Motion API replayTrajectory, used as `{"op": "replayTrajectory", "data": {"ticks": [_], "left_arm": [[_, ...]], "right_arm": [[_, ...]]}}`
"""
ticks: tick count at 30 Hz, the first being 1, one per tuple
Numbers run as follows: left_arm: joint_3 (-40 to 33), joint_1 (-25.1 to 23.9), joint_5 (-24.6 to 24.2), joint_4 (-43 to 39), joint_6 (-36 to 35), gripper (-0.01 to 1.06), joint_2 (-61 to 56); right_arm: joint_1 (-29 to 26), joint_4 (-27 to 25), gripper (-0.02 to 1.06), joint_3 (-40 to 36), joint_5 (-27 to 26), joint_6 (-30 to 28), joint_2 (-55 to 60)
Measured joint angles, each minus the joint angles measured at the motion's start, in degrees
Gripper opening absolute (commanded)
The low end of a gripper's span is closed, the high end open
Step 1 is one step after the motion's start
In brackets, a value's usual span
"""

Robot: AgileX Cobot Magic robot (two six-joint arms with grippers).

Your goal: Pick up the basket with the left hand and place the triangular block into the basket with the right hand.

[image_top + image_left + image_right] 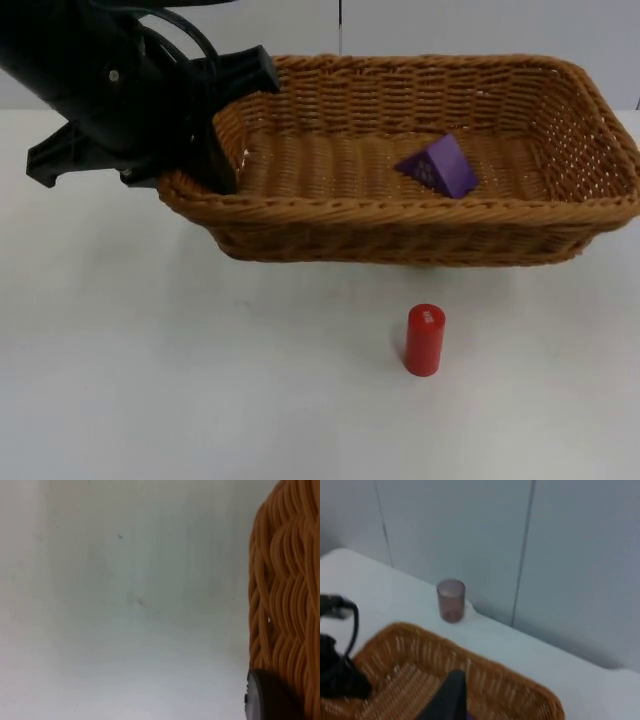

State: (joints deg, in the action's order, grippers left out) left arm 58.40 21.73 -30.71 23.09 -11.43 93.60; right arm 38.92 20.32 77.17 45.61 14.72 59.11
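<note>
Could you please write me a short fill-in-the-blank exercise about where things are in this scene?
1. The purple triangular block lies inside the ____.
2. The left pincer grips the wicker basket by its ____.
3. The cylinder standing upright on the white table in front of the basket is coloured ____.
4. By the grey partition wall stands a translucent ____.

Missing words: basket; rim; red; cup

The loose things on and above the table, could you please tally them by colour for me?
Brown: 1, the wicker basket, gripped at its rim by the left gripper
Purple: 1, the triangular block inside the basket
Red: 1, the cylinder standing on the table
Translucent pinkish: 1, the cup by the wall
Total: 4
</note>
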Motion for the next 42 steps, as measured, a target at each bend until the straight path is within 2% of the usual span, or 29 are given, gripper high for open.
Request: {"op": "replayTrajectory", "data": {"ticks": [2,7,10,11,13,15,16,19,22,28,33,42], "left_arm": [[0.00,0.00,0.00,-0.25,0.00,0.01,0.00],[0.00,-2.48,0.09,-0.63,0.11,0.01,0.04],[0.00,-8.79,0.09,-0.39,0.73,0.01,1.25],[0.00,-8.79,0.09,-0.39,0.73,0.01,1.25],[0.00,-13.92,-0.02,0.89,3.40,0.01,2.90],[0.00,-18.04,-0.57,3.32,7.53,0.01,4.81],[0.00,-18.04,-0.57,3.32,7.53,0.01,4.81],[0.00,-21.84,-1.12,9.02,15.08,0.01,8.01],[0.00,-22.42,-0.79,13.98,20.72,0.01,10.92],[0.00,-22.42,2.02,15.85,22.80,0.01,14.53],[0.00,-22.42,6.72,18.00,26.08,0.01,18.78],[0.00,-22.42,7.90,24.28,33.23,0.01,20.97]], "right_arm": [[-1.00,-1.32,1.04,0.79,-0.71,-0.61,0.37],[-8.01,-7.85,1.04,1.90,-1.60,-5.25,-0.33],[-12.93,-13.65,1.04,2.04,-1.60,-10.12,-0.66],[-12.93,-13.65,1.04,2.04,-1.60,-10.12,-0.66],[-14.97,-16.26,1.04,2.04,-1.60,-12.55,-0.92],[-15.94,-16.92,1.04,2.04,-1.60,-13.57,-1.28],[-15.94,-16.92,1.04,2.04,-1.60,-13.57,-1.28],[-16.09,-16.92,1.04,2.09,-1.13,-14.14,-1.95],[-16.09,-16.81,1.04,2.09,-0.48,-14.72,-2.28],[-16.09,-16.47,1.04,2.09,0.31,-14.72,-2.41],[-16.09,-15.39,1.04,2.09,1.37,-14.72,-2.66],[-16.09,-14.33,1.04,2.09,1.71,-14.72,-3.73]]}}
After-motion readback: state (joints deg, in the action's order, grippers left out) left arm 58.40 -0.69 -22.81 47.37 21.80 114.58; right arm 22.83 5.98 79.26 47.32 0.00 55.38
